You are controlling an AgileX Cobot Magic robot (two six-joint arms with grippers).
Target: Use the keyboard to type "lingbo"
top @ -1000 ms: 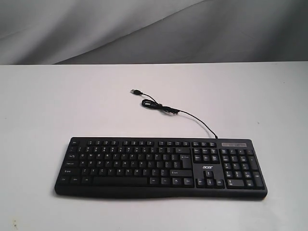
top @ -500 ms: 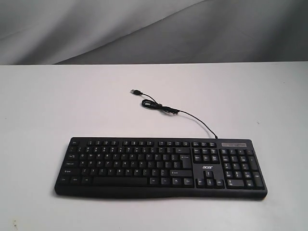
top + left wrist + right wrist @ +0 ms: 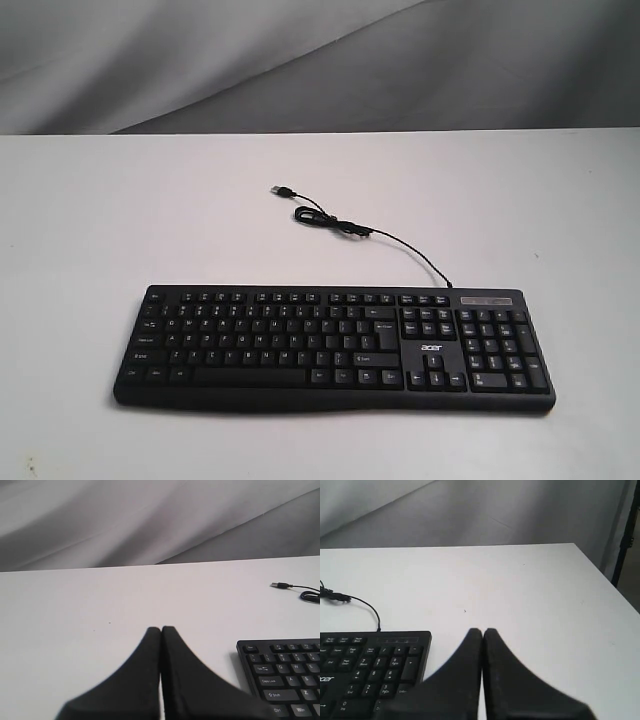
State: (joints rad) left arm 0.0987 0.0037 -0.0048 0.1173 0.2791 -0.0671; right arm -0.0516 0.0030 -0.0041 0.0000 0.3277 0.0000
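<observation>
The black keyboard point(image 3: 335, 346) lies flat near the front of the white table, its white "acer" logo beside the number pad. Neither gripper shows in the exterior view. In the left wrist view my left gripper point(image 3: 161, 629) is shut with nothing in it, hovering over bare table beside the keyboard point(image 3: 285, 675) end that has Tab and Caps Lock. In the right wrist view my right gripper point(image 3: 482, 630) is shut and empty too, off the number pad end of the keyboard point(image 3: 370, 667).
The thin USB cable point(image 3: 345, 225) runs from the keyboard's back edge, coils once and ends in a plug point(image 3: 283, 189) on the table point(image 3: 120, 220). A grey cloth backdrop hangs behind. The table's side edge point(image 3: 607, 582) and a dark post point(image 3: 624, 535) stand near the right gripper.
</observation>
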